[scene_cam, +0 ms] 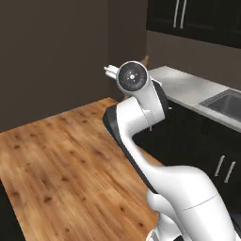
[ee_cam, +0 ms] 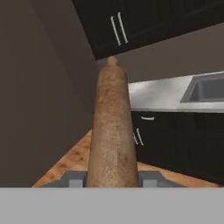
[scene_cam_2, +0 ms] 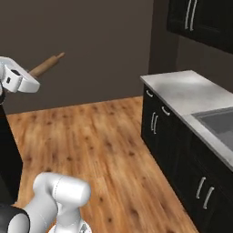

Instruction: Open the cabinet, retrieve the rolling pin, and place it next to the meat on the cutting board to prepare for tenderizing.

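gripper clamped on rolling pin | pin sticks out ahead of the hand, carried above floor, near counter | carry level to cutting board (unseen here), keep the tip clear of counter edge

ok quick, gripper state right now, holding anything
gripper: closed on the rolling pin, held in the air, pin sticking out ahead between the jaws
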